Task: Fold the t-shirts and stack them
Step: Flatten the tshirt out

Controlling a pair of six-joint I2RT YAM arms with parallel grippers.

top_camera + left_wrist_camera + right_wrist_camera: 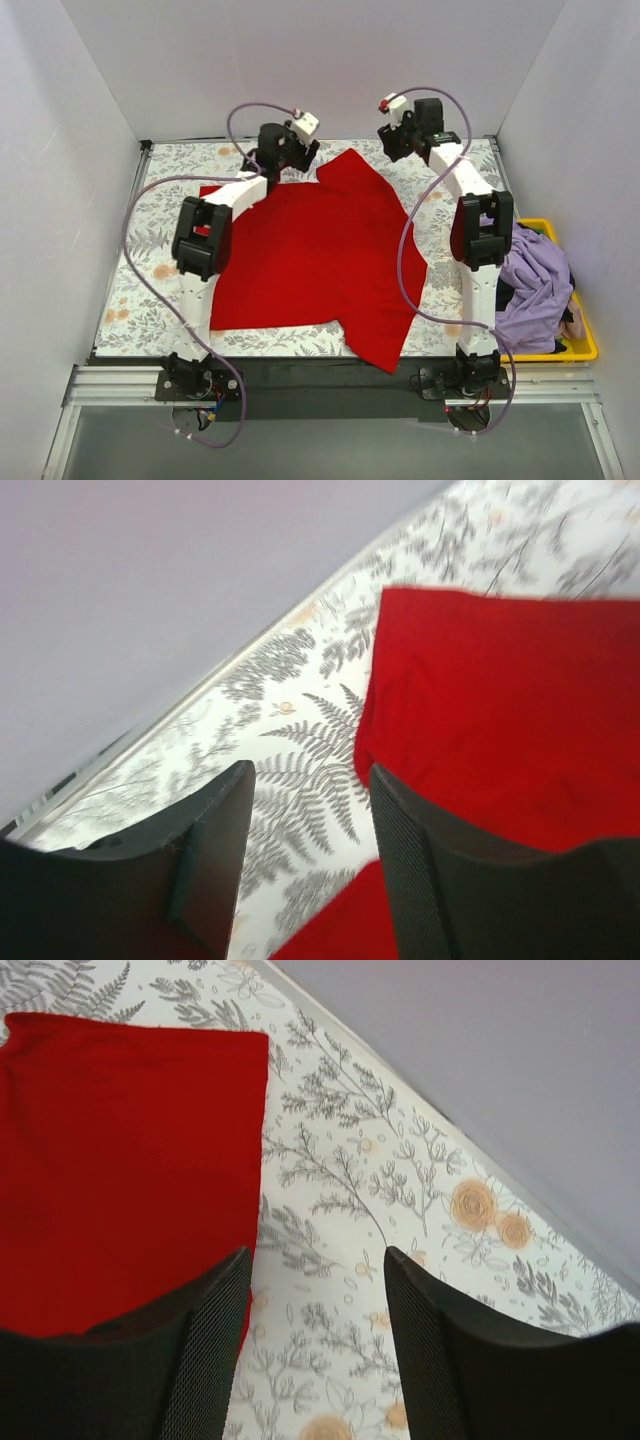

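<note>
The red t-shirt lies spread flat on the flowered table, one sleeve pointing to the far edge, one to the near edge. My left gripper is open just left of the shirt's far sleeve; its wrist view shows red cloth to the right of the fingers and bare table between them. My right gripper is open just right of the far sleeve; its wrist view shows the sleeve to the left of the fingers. The lilac t-shirt lies crumpled in the yellow bin.
The yellow bin stands at the table's right edge beside the right arm. White walls close in the table on the left, far and right sides. The flowered table cover shows around the red shirt.
</note>
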